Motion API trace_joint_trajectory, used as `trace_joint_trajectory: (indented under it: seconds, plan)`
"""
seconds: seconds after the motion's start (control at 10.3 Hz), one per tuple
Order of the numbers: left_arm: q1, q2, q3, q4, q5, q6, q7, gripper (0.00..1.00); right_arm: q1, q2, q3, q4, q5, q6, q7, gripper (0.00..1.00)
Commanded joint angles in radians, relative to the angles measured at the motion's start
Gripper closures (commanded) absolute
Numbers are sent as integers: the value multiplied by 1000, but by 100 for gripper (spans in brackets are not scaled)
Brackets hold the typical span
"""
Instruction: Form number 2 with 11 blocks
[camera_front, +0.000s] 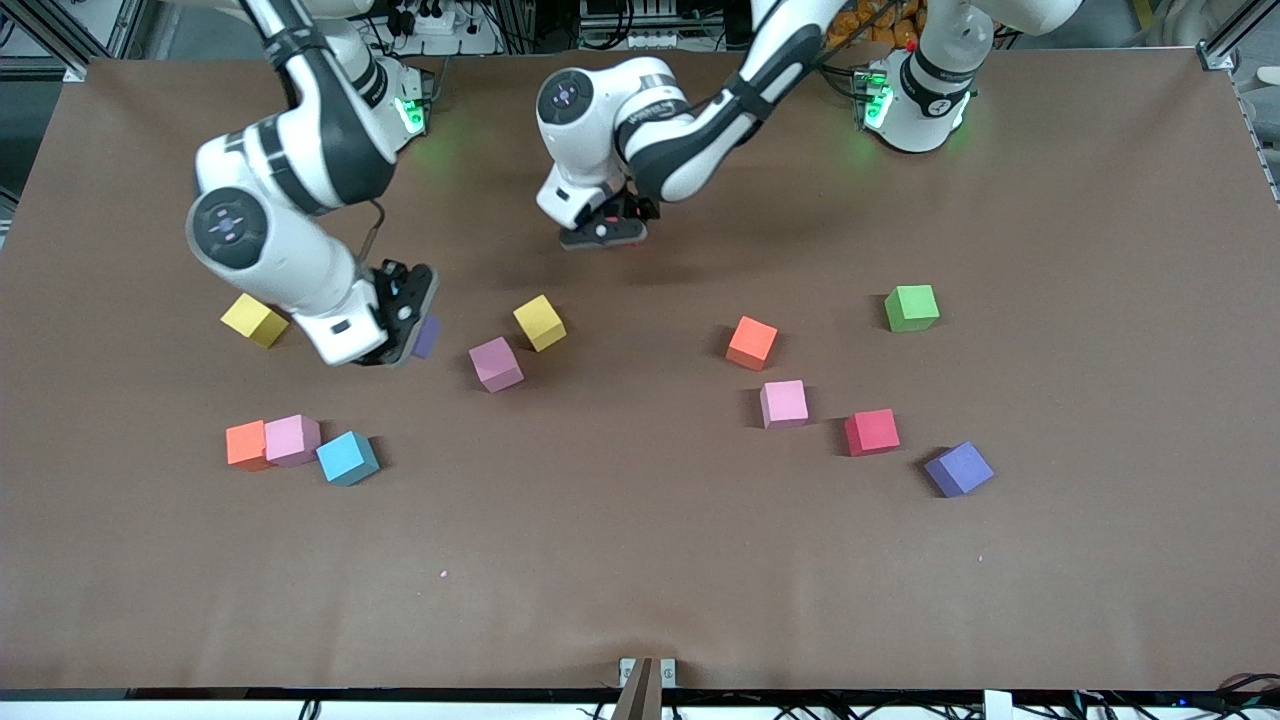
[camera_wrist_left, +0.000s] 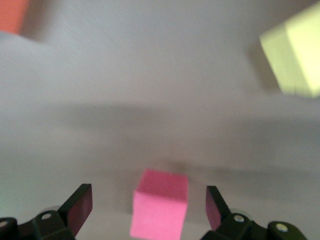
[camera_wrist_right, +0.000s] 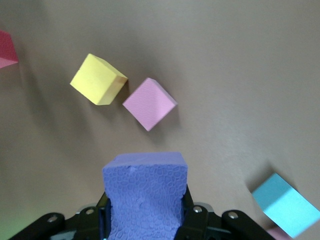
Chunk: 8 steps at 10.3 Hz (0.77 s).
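the left tool (camera_front: 600, 236) is open above a pink block (camera_wrist_left: 160, 210), toward the 12 o'clock edge of the table (camera_front: 640, 580). if it lowers off-centre, a finger could drag that block askew. the right tool (camera_front: 405, 322) is clamped on a purple block (camera_wrist_right: 145, 192), at 9 o'clock of a second pink block (camera_front: 496, 363). a careless set-down may knock it or the yellow block (camera_front: 540, 322). the blocks lie scattered and the number 2 is not begun. no writing is readable.

blocks (camera_front: 783, 403) scattered loose over the bench (camera_front: 640, 580), three huddled touching toward the right arm's end, five more spread toward the left arm's end, right end effector (camera_front: 410, 325) gripping one block, left end effector (camera_wrist_left: 149, 210) spread wide above another
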Motion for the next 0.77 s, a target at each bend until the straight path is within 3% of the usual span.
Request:
trace_joint_trajectory:
  seconds: [0.0,0.19,0.48,0.68]
  plan:
    - [178,-7,-8,-12,5,-27,-53,0,-20,-118,90,-221,21,167,-22,82]
    - [316,-10,-9,-30,7,-28,-148,0,-20,-132,176,-287,21,240,7,82]
    - [415,-4,-11,-67,7,-13,-316,0,-18,-125,413,-313,21,303,204,82]
    - [435,-45,-18,-200,5,100,-375,0,-12,-124,510,-337,21,309,211,82]
